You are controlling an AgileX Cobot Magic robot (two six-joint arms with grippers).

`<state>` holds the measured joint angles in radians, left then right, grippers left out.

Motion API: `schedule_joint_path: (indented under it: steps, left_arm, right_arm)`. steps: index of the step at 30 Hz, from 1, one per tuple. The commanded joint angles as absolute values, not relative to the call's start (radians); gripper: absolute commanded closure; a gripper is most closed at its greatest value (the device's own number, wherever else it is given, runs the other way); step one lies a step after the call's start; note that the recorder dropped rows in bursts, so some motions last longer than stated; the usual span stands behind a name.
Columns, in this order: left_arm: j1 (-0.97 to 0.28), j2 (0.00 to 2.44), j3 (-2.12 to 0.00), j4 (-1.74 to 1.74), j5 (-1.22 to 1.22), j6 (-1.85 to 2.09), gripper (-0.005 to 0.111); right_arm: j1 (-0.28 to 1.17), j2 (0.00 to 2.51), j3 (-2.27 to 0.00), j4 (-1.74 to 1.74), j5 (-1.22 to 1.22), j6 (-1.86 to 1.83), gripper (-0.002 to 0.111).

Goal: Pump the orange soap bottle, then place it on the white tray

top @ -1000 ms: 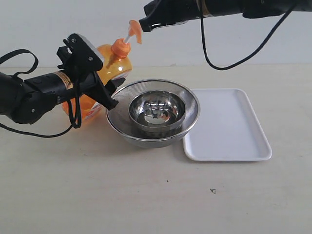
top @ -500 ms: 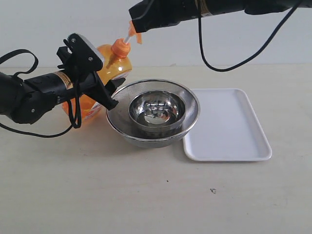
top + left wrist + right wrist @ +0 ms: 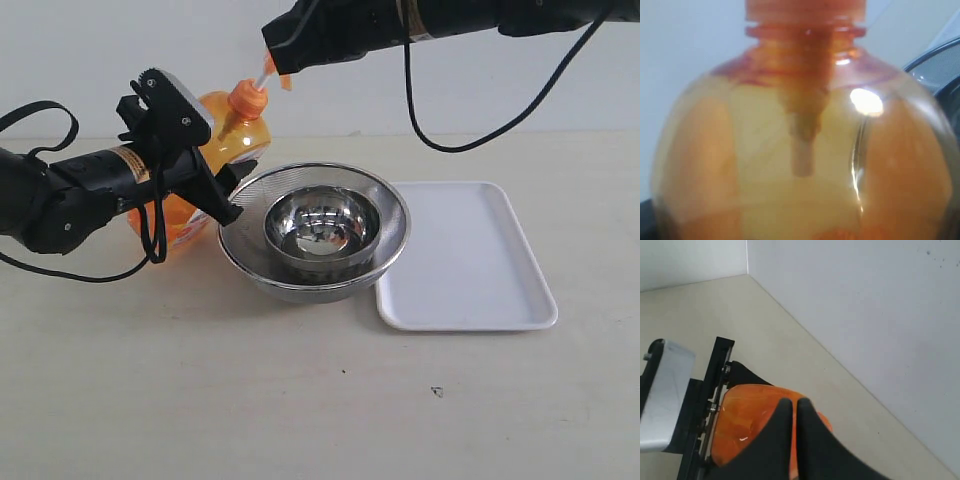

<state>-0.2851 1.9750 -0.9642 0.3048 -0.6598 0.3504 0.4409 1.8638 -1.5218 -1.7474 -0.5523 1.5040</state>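
The orange soap bottle (image 3: pixel 232 130) leans toward the right, its body held by my left gripper (image 3: pixel 238 190), which is shut round it. In the left wrist view the bottle (image 3: pixel 800 150) fills the frame and hides the fingers. My right gripper (image 3: pixel 280 50) is shut, its tips resting on top of the orange pump nozzle (image 3: pixel 284 80) above the white stem. From the right wrist the closed fingertips (image 3: pixel 785 412) overlap the bottle (image 3: pixel 747 415) below. The white tray (image 3: pixel 470 260) lies flat on the table's right side with nothing on it.
A round steel bowl inside a mesh strainer (image 3: pixel 315 230) stands between the bottle and the tray, touching the tray's left edge. Its rim (image 3: pixel 940 65) shows beside the bottle. Black cables hang from both arms. A pale wall rises behind the table.
My right gripper has moved left and now covers the top of the pump nozzle. The left gripper and the bottle have kept still.
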Motion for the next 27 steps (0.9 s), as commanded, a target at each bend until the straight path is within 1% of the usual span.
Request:
schedule_joint_path:
  steps: [1,27]
  left_arm:
    - [-0.291,1.963,-0.978,0.311,-0.683,0.344,0.102]
    - [-0.291,1.963,-0.978,0.311,-0.683,0.344,0.102]
  right_arm:
    - [0.440,1.881,-1.526,-1.744,-0.558,1.519,0.108]
    - [0.440,1.925,-1.525,-1.744,-0.599,1.535,0.108]
